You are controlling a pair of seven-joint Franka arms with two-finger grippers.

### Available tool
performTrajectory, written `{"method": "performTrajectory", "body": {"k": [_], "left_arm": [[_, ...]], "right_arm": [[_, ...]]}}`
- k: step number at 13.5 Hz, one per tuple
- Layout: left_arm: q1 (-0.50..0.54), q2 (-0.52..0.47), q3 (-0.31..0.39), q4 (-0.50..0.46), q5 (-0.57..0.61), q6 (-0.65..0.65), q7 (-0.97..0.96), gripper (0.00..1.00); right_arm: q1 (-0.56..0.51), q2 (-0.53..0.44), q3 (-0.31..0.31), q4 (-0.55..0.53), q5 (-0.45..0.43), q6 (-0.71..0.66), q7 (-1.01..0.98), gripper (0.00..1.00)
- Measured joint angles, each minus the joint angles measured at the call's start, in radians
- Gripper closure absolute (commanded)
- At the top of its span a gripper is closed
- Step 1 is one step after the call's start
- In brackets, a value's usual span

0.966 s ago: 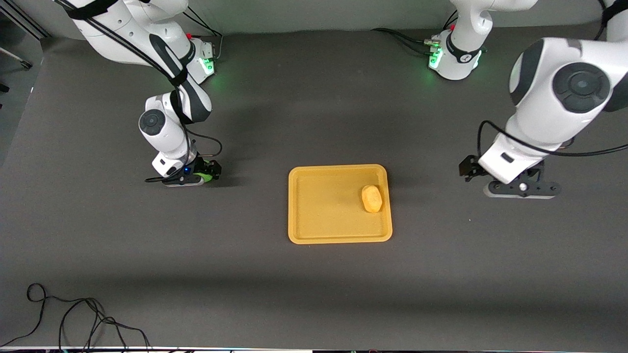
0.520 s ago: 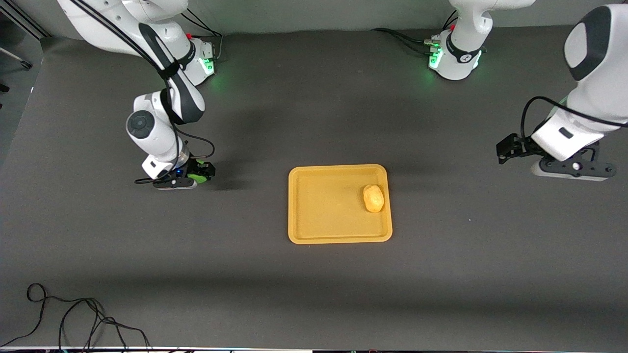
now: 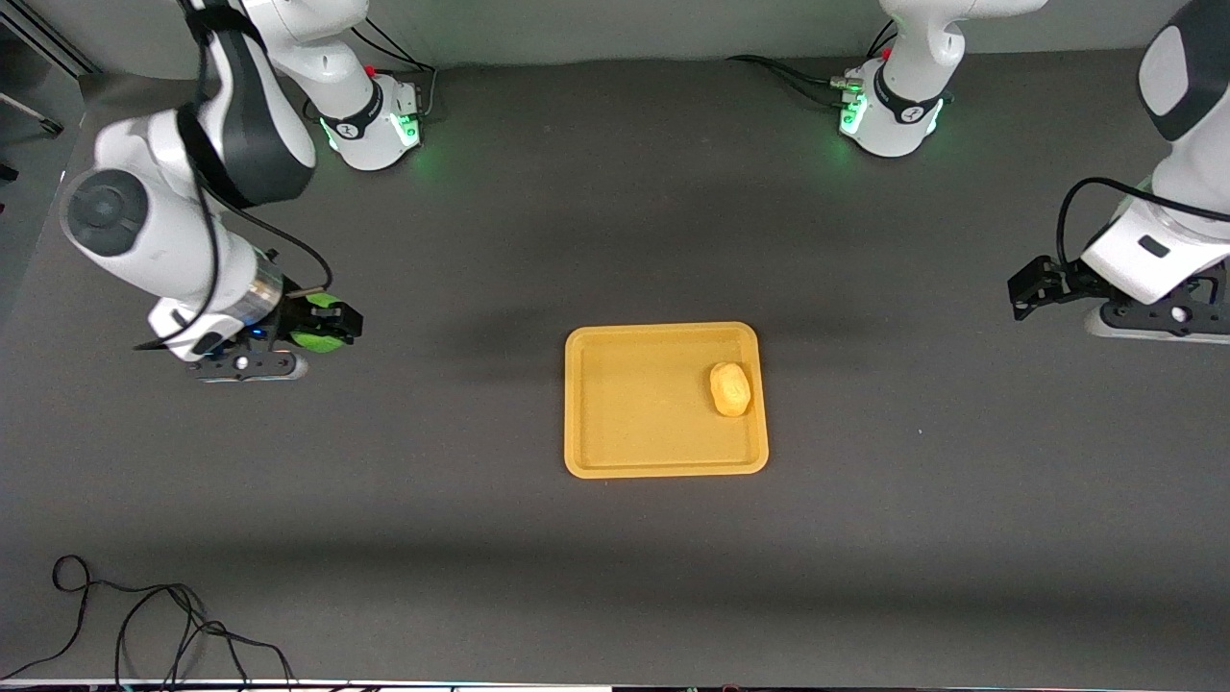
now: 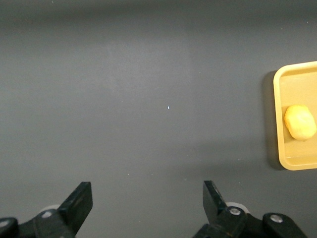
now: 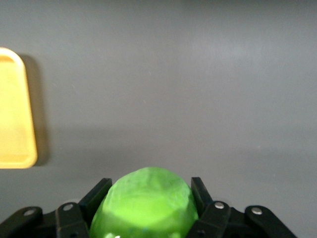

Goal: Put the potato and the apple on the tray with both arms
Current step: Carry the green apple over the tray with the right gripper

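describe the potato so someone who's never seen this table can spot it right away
Start at the flat yellow-orange plastic tray in the middle of the dark table. The small oval yellow-tan potato lies inside it, by the rim toward the left arm's end. It is the only thing on the tray; the round bright-green apple is clamped in the right gripper over bare table.

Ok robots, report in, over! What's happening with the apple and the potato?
Right end effector shut on apple, over bare table. Left end effector open, empty, waiting. Potato on tray. Path to tray clear.

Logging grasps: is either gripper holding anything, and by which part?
The right gripper holds the apple by its sides. The left gripper is open and holds nothing.
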Motion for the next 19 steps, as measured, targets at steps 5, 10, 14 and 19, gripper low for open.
{"method": "performTrajectory", "body": {"k": [5,10,14,19], "left_arm": [[0.016,0.006,0.000,0.002,-0.019,-0.023,0.060,0.01],[0.019,0.004,0.004,0.013,-0.022,-0.056,0.097,0.01],[0.021,0.004,0.006,0.013,-0.022,-0.054,0.097,0.01],[0.036,0.006,0.013,0.013,-0.023,-0.031,0.097,0.03]], "right_arm": [[0.171,0.218,0.012,0.303,0.002,-0.046,0.240,0.43],[0.433,0.546,0.015,0.715,0.001,-0.133,0.637,0.43],[0.555,0.741,0.012,0.828,-0.003,-0.005,0.789,0.43],[0.545,0.939,0.001,0.840,-0.024,0.189,0.791,0.41]]}}
